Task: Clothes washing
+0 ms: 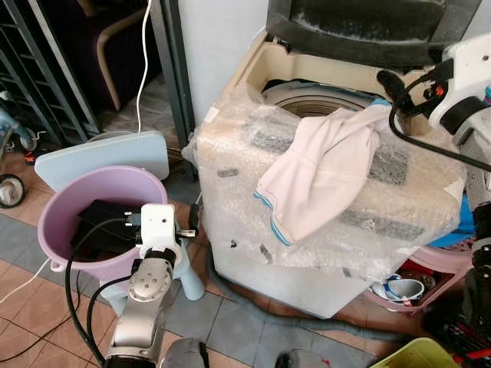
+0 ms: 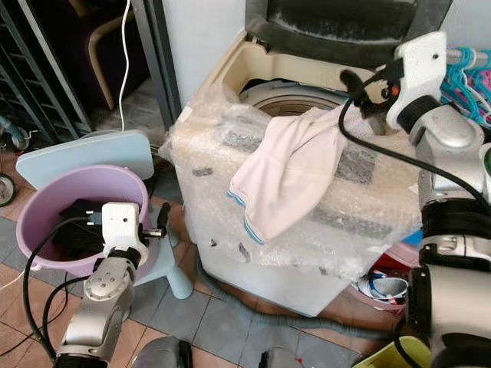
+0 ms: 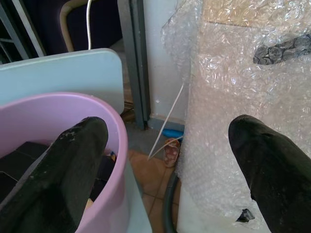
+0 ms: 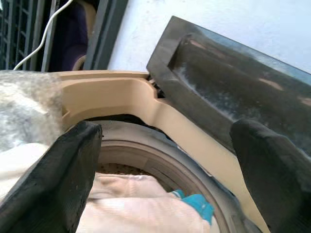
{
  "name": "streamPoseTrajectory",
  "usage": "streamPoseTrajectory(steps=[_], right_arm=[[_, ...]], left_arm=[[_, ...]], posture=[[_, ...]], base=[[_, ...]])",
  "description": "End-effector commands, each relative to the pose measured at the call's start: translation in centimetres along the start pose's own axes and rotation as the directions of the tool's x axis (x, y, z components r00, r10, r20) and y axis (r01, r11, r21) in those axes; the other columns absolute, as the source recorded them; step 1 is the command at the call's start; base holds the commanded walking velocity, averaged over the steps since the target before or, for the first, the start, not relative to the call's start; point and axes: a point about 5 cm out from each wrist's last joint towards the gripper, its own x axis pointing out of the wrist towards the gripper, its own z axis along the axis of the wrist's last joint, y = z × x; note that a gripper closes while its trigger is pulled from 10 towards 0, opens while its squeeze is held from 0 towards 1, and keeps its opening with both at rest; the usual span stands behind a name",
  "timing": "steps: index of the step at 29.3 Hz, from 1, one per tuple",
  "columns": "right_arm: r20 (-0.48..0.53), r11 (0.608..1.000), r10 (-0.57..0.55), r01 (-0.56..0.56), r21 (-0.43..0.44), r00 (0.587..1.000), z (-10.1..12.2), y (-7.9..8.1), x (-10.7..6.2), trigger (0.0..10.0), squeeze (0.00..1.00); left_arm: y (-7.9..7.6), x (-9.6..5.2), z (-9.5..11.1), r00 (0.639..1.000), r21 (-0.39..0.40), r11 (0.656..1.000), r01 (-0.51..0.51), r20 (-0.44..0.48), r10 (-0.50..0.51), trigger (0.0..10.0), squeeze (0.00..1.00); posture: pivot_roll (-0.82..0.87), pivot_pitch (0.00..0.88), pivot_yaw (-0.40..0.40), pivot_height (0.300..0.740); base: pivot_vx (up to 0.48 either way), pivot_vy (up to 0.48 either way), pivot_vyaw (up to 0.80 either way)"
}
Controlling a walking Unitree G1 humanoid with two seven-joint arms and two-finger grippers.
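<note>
Top-loading washing machine (image 1: 307,261), cream plastic body w/ front and top wrapped in clear bubble wrap (image 1: 253,222), stands w/ its dark grey lid (image 1: 360,31) tipped up and open. A pale pink-white garment w/ a thin blue edge stripe (image 1: 318,180) is draped over the machine's front rim: its upper part reaches into the drum opening (image 1: 314,100), the rest hangs down over the bubble wrap outside. Right gripper (image 4: 165,174), two long black fingers on a silver-white arm, sits above the drum at the machine's back right; jaws spread wide, nothing between them, the garment just below and ahead of the fingertips (image 4: 73,160), w/ a bit of teal cloth (image 4: 197,204) next to it inside the drum. Can't tell if the fingers touch the fabric. Left gripper (image 3: 165,160) is low, beside the machine's left front corner; jaws also spread wide and empty. One left finger (image 3: 63,165) is over the rim of a round lilac plastic tub (image 1: 92,192) holding dark items; the other is short of the bubble-wrapped side. Behind the tub, a pale blue flat plastic board (image 1: 107,157) leans near a grey door frame (image 1: 173,69). Floor of brown and grey tiles (image 1: 230,330). A pink basket (image 1: 430,276) sits low on the machine's right side.
</note>
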Motion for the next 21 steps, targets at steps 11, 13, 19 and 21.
streamPoseTrajectory(steps=[11,13,19,21], right_arm=[[-0.207,0.976,0.140,-0.170,-0.137,0.968,-5.2,5.7,-1.0,0.0,0.00],[-0.249,0.973,0.149,-0.186,-0.135,0.957,-6.0,6.2,-1.2,0.0,0.00],[-0.274,0.984,0.077,-0.117,-0.132,0.959,-6.7,6.6,-0.9,0.0,0.00],[-0.283,0.987,0.063,-0.102,-0.127,0.957,-6.9,6.6,-0.8,0.0,0.00]], left_arm=[[-0.1,0.2,0.0,1.000,0.016,1.000,0.011,0.001,-0.011,10.0,0.00],[-0.2,0.2,0.0,1.000,0.015,1.000,0.010,0.001,-0.010,10.0,0.00],[-0.2,0.3,-0.1,1.000,0.016,1.000,0.007,-0.004,-0.007,10.0,0.00],[-0.3,0.3,-0.1,1.000,0.016,1.000,0.006,-0.006,-0.006,10.0,0.00]], posture=[[0.01,0.016,0.010,0.740],[0.01,0.014,0.008,0.740],[0.01,0.011,0.005,0.740],[0.01,0.010,0.004,0.740]], base=[[0.000,0.000,0.00],[0.000,0.000,0.00],[0.000,0.000,0.00],[0.000,0.000,0.00]])
